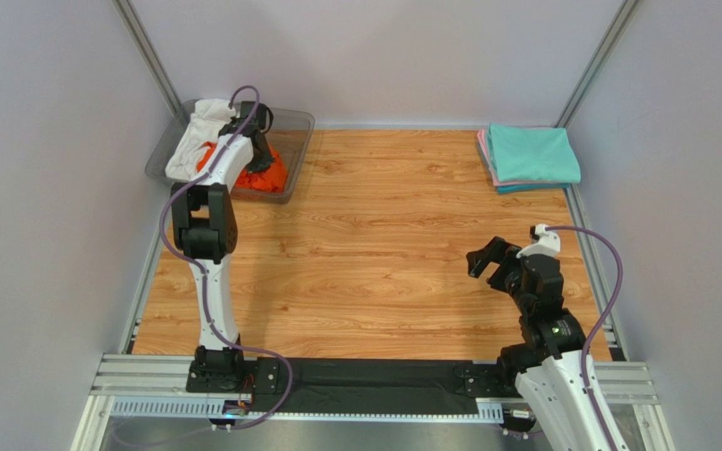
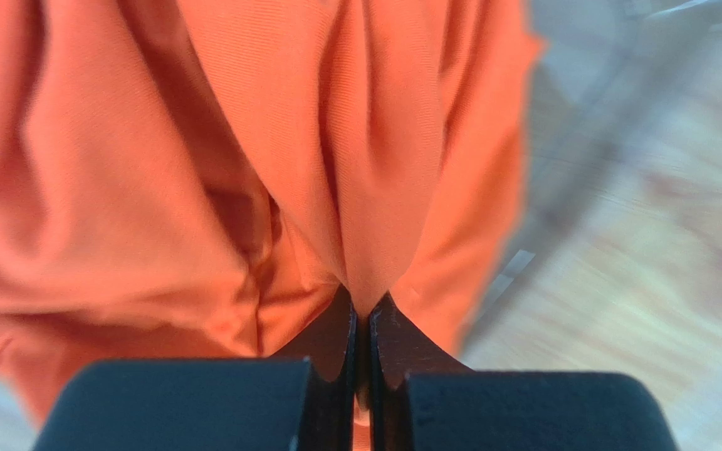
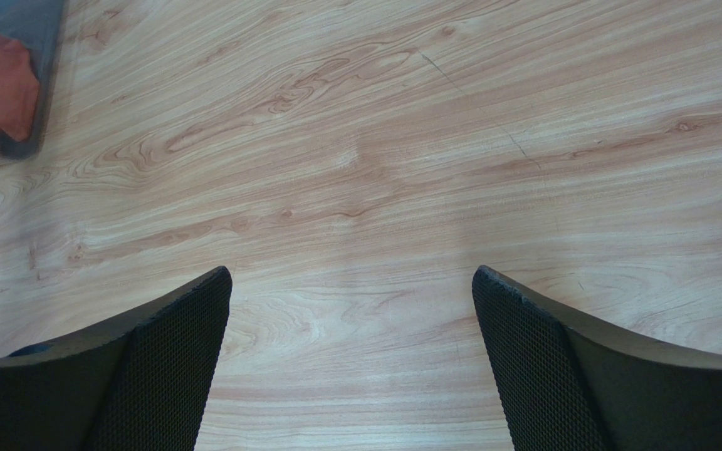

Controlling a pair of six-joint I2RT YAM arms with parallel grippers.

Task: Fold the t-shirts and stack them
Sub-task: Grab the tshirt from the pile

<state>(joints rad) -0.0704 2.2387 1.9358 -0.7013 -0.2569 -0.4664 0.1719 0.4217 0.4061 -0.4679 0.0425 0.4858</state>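
Note:
My left gripper (image 1: pixel 259 162) is over the clear grey bin (image 1: pixel 299 120) at the far left, shut on a fold of the bright orange t-shirt (image 1: pixel 272 177). In the left wrist view the orange t-shirt (image 2: pixel 242 169) hangs bunched from the closed left gripper (image 2: pixel 368 303). A white t-shirt (image 1: pixel 195 139) lies in the bin's left side. The teal t-shirt (image 1: pixel 532 152) lies folded on a pink one (image 1: pixel 481 150) at the far right. My right gripper (image 1: pixel 489 261) is open and empty above the bare table; its wrist view shows the right gripper (image 3: pixel 352 274) with jaws wide apart.
The wooden table (image 1: pixel 384 244) is ringed by grey walls and a metal frame. The bin with orange cloth also shows at the top left of the right wrist view (image 3: pixel 2 85).

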